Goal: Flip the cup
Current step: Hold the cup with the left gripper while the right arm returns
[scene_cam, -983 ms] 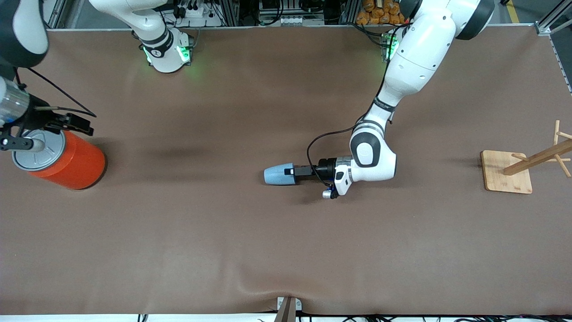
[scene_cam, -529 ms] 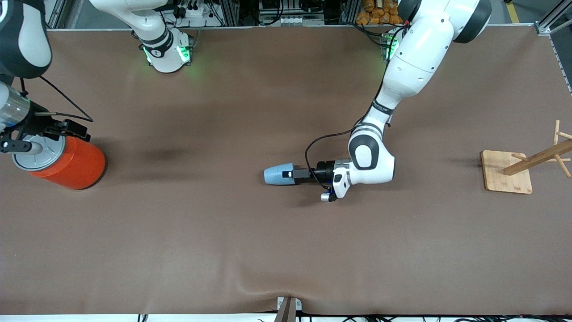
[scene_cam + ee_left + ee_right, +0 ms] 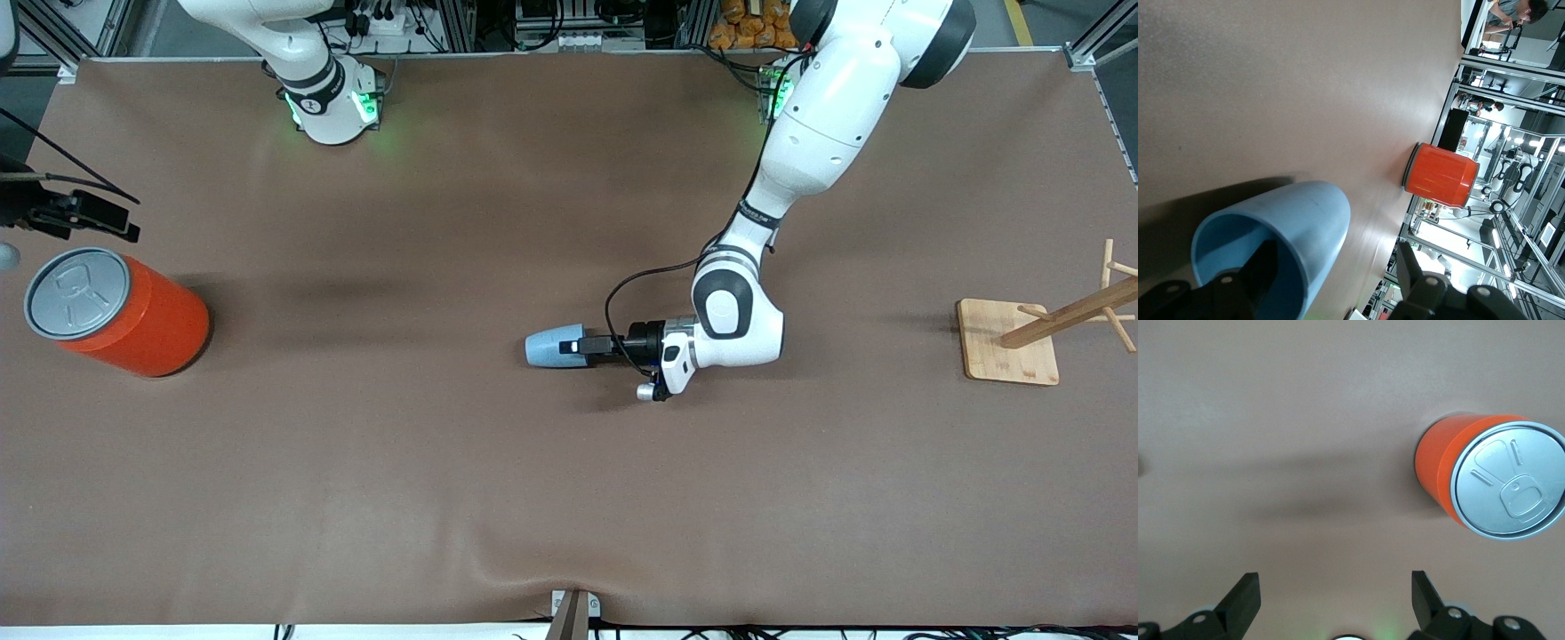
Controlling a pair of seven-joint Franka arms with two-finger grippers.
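The light-blue cup (image 3: 553,346) lies on its side mid-table, its mouth toward the left arm's end. My left gripper (image 3: 574,345) is low at the cup's mouth and open. In the left wrist view one finger (image 3: 1263,267) is inside the cup (image 3: 1308,230) and the other finger (image 3: 1413,268) is outside it, so the cup's wall sits between the jaws with a gap. My right gripper (image 3: 84,220) is open and empty, up by the table's edge at the right arm's end, beside the orange can; its open jaws show in the right wrist view (image 3: 1335,600).
A large orange can (image 3: 116,313) with a grey pull-tab top stands upright at the right arm's end; it also shows in the right wrist view (image 3: 1491,480). A wooden mug stand (image 3: 1009,341) sits at the left arm's end.
My right gripper has risen higher above the table and drawn away toward the table's edge. My left gripper has edged slightly further into the cup's mouth; the cup has not moved.
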